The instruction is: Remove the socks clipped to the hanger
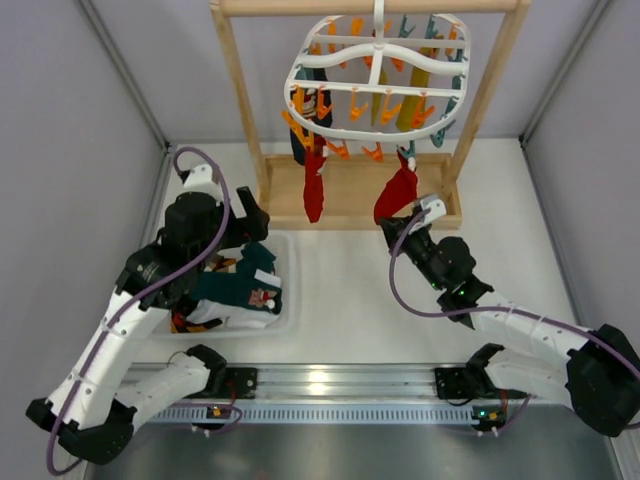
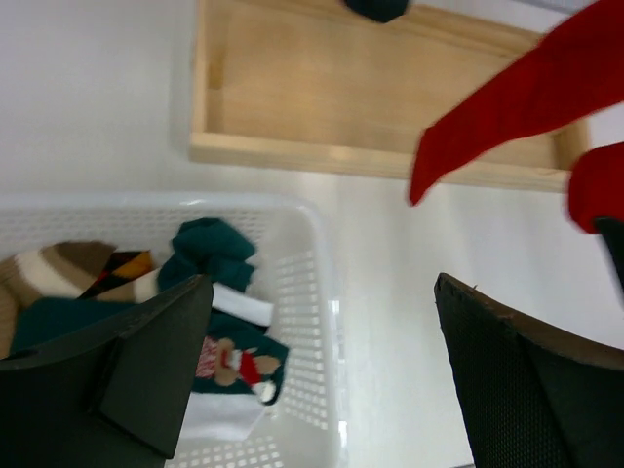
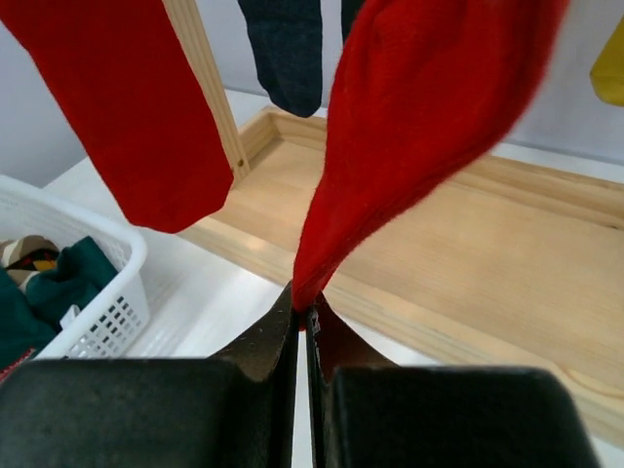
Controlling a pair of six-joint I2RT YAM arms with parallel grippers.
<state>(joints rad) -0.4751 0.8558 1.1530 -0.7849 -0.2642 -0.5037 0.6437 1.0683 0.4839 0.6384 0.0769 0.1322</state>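
One limp red fabric sock [image 1: 398, 195] on the white oval plastic hanger [image 1: 296, 72] was pinched tight by the right gripper [image 3: 302, 312]; the left gripper [image 2: 322, 285] gaped wide, empty.

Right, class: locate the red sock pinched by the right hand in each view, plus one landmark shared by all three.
Top external: red sock right of centre, hanging from the hanger, tip in the right hand.
Left wrist: probably the red patch at the right edge.
Right wrist: upper centre, tip clamped in the shut hand.
Shared landmark: the wooden stand's base.
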